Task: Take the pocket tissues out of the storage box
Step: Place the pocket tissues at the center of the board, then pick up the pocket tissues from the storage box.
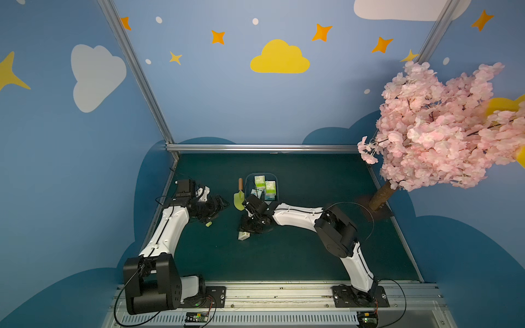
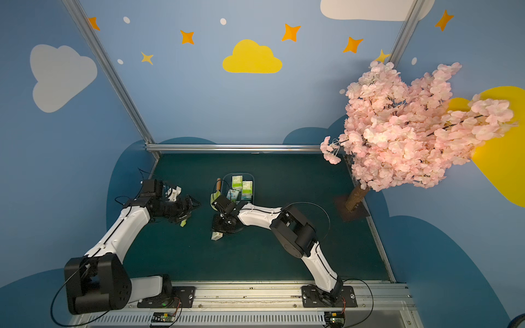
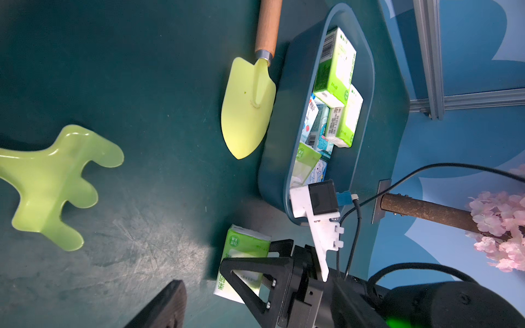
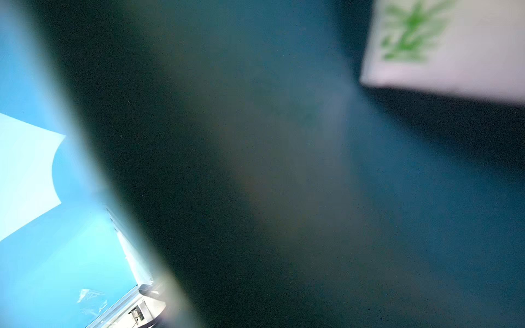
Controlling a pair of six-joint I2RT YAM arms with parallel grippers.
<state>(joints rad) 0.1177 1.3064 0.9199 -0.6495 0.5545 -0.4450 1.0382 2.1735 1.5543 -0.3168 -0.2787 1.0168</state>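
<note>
Two arms reach over the dark green table (image 1: pixel 298 255). One lime-green-and-white pocket tissue pack (image 3: pixel 241 247) lies out on the table, just in front of the storage box (image 3: pixel 287 127) and clear of its wall. The right gripper (image 1: pixel 250 228) is down over that pack, with one black finger (image 3: pixel 252 281) crossing in front of it. Whether the jaws pinch the pack or have let it go, I cannot tell. The right wrist view is only a blur with a white-and-green corner.

Inside the box I count three more lime-green packs: one (image 3: pixel 335 65) propped at the far end, a second (image 3: pixel 349 119) next to it, and a third (image 3: pixel 305 164) at the near end. The light-blue packs (image 3: pixel 322 136) overlap among them. I make out three, though their count is unsure.

The left gripper (image 1: pixel 221 204) hangs with its jaws spread apart and nothing between them, well to the side of the box. Below it lies one pale green rake head (image 3: pixel 54 184). One yellow-green trowel (image 3: pixel 247 113) rests just beside the box. One pink blossom tree (image 1: pixel 431 125) stands at the table's edge.
</note>
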